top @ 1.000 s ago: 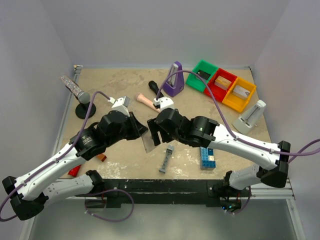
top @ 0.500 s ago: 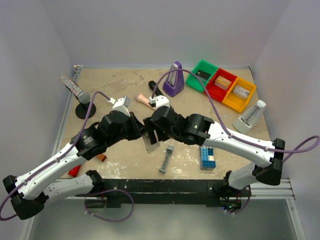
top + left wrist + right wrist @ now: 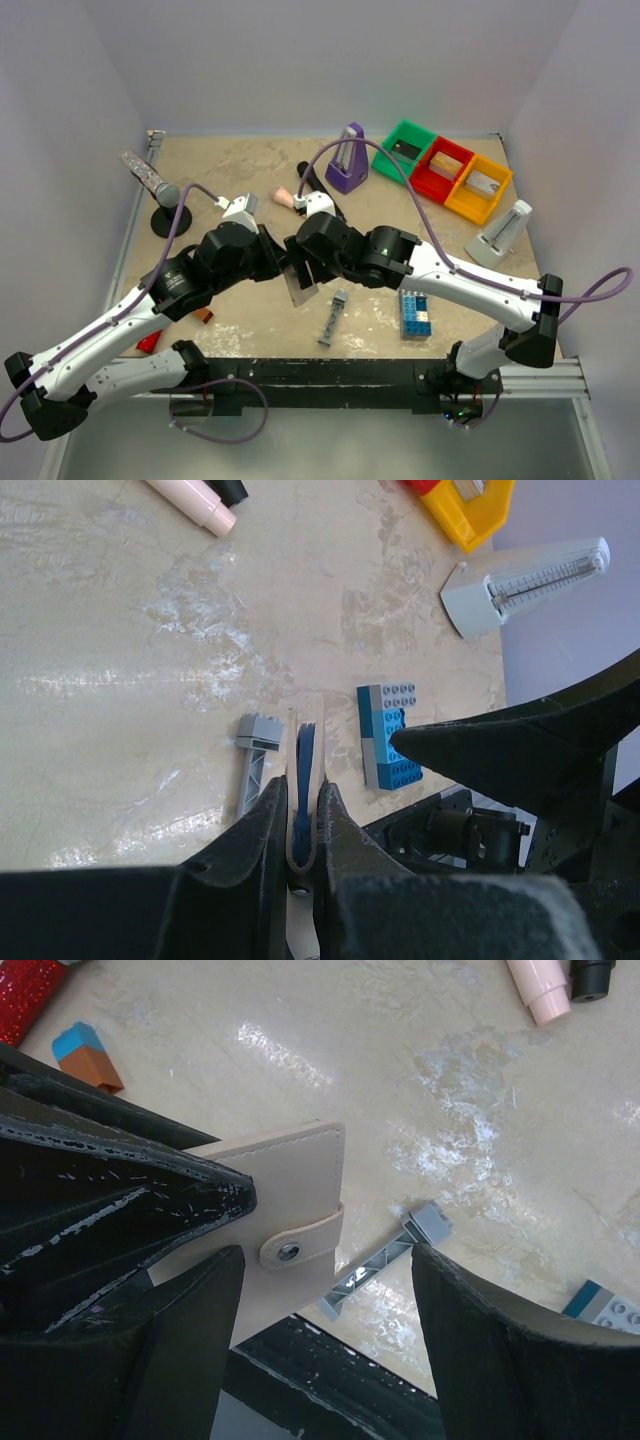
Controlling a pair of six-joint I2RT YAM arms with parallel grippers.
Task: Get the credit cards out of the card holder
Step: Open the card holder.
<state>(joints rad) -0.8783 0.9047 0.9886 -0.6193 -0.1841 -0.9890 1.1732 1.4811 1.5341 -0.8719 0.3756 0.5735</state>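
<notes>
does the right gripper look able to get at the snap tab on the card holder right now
Probably yes. The left gripper pinches the card holder away from its snap tab, which shows bare between the open fingers of the right gripper.

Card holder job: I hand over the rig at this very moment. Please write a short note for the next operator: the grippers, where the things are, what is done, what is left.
Left gripper: shut on the flat pale-beige card holder with blue lining, which it grips by one edge between the two arms.
Right gripper: open, one finger on each side of the holder's snap strap.
Credit cards: none shows in any view.
Done: the holder is in the left gripper.
Left: undo the fastened strap, open the holder, pull the cards out.
</notes>
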